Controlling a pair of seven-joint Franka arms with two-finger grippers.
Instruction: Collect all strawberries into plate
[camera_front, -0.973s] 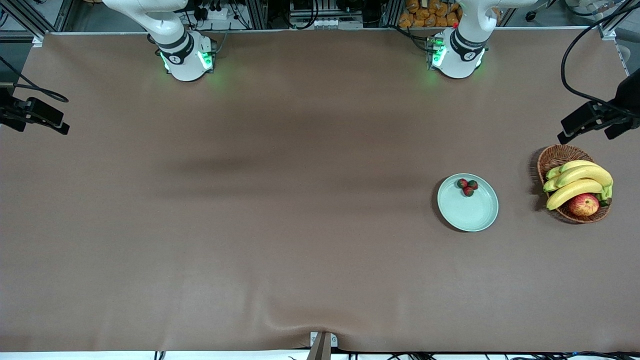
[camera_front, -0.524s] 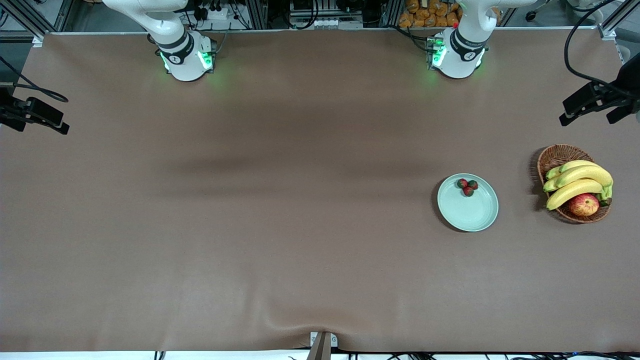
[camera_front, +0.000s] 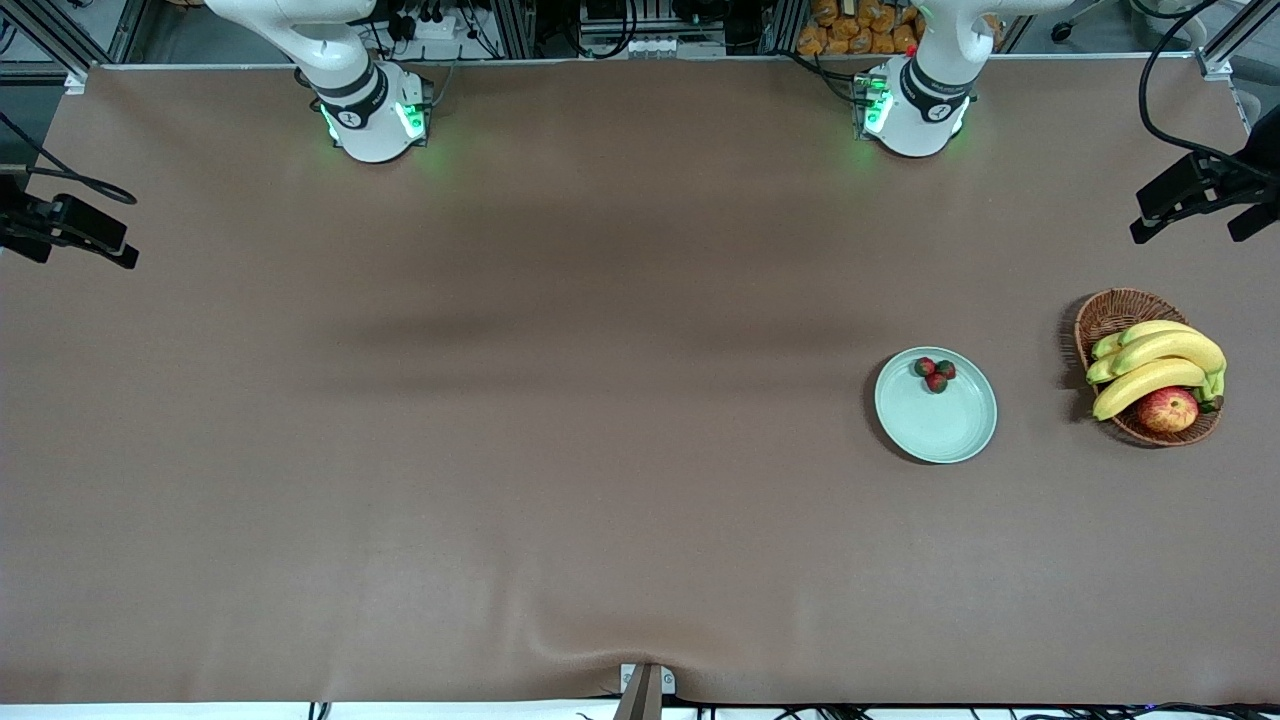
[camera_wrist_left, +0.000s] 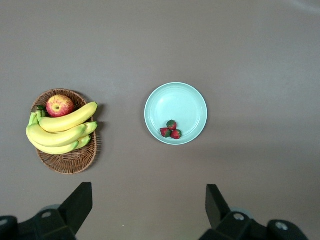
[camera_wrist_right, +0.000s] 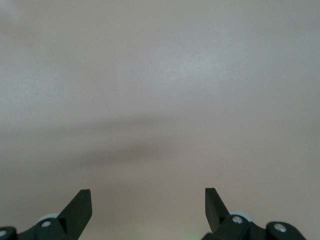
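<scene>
The strawberries (camera_front: 935, 374) sit bunched in the plate (camera_front: 950, 430) near the table's left-arm end, while the left claw (camera_wrist_left: 150, 205) and the right claw (camera_wrist_right: 148, 207) hang spread wide, holding nothing.

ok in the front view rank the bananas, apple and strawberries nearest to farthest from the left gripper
From the left gripper, over the left arm's end:
1. bananas, in the basket
2. apple, same basket, nearer the camera
3. strawberries, on the plate

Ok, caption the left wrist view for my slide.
Three strawberries sit on the plate beside a fruit basket.
</scene>
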